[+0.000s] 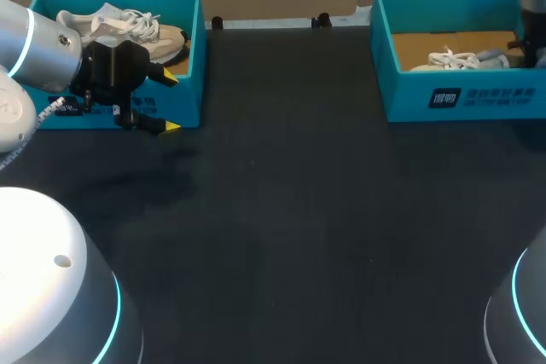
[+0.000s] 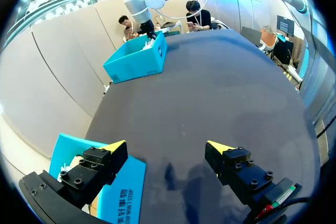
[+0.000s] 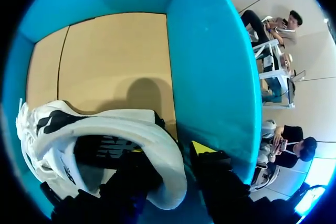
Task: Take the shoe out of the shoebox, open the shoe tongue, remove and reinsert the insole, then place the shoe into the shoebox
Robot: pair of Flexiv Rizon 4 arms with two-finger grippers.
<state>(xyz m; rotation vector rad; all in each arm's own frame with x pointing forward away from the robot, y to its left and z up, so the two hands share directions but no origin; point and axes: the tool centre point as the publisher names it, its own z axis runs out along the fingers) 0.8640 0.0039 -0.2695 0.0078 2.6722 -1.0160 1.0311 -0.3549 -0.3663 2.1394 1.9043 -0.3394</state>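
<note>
The table (image 1: 281,210) wore a matte black cover. At its far-right corner sat a teal shoebox (image 1: 401,95), straight-walled, with a flat tan cardboard floor (image 3: 105,61). Inside lay the white sneaker (image 1: 452,60), its laces in a loose tangle. The right arm (image 1: 531,14) came down into that box. From its wrist I could see the right gripper (image 3: 170,150) letting go of the sneaker (image 3: 131,124). The fingers sat close on either side of the smooth, rounded heel collar, one inside the shoe and one outside, against the box's teal wall.

At the table's far-left corner stood a second teal shoebox (image 1: 194,83) holding a beige sneaker (image 1: 145,31) with white laces. The left gripper (image 1: 169,102) hung over the table by that box's near corner, its blocky black fingers spread wide and holding nothing. Its wedge-shaped yellow tips pointed out across the bare cover, as the left wrist view (image 2: 167,146) showed.
</note>
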